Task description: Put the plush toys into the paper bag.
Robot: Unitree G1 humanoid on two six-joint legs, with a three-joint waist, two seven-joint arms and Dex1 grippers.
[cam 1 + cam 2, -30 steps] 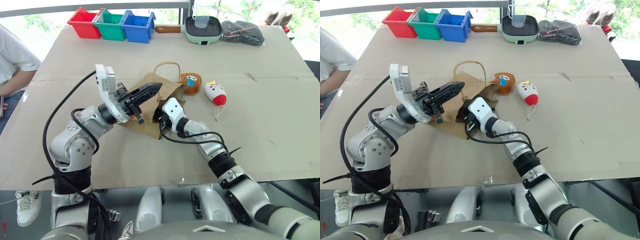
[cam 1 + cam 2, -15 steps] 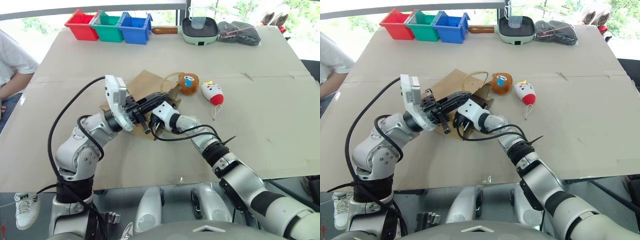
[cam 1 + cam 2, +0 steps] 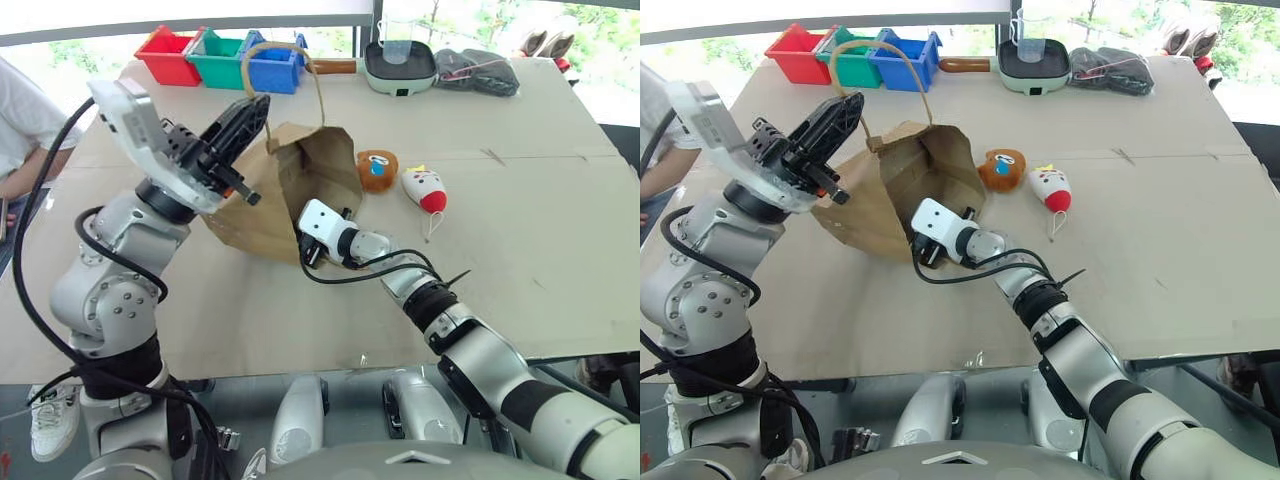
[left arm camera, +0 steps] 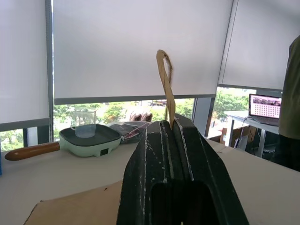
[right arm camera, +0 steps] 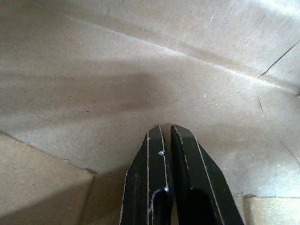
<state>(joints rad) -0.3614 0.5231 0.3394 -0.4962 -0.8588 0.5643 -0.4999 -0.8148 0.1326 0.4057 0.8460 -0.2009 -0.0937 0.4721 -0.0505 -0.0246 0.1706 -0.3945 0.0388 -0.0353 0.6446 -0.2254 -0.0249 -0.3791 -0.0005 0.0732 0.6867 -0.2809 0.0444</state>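
the paper bag (image 3: 290, 185) stood raised on the table (image 3: 520, 240), mouth open; its inside was hidden. the left gripper (image 3: 250, 112) pinched a bag handle (image 3: 280, 50). the right gripper (image 5: 169, 133), fingers pressed together, reached into the mouth. both plush toys, the brown-orange one (image 3: 378, 169) and the white one (image 3: 425, 188), lay just beside the bag.

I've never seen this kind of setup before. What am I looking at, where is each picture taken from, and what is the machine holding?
This is a humanoid robot with two arms. Two pictures come from its head, looking down over a table; the other two come from cameras on its wrists. The left gripper is shut on a handle of the paper bag, lifting it with the mouth open. The right gripper is shut, holding nothing, inside the bag. Beside the bag lie a brown plush toy and a white one. Farther back are coloured bins and a small pan.
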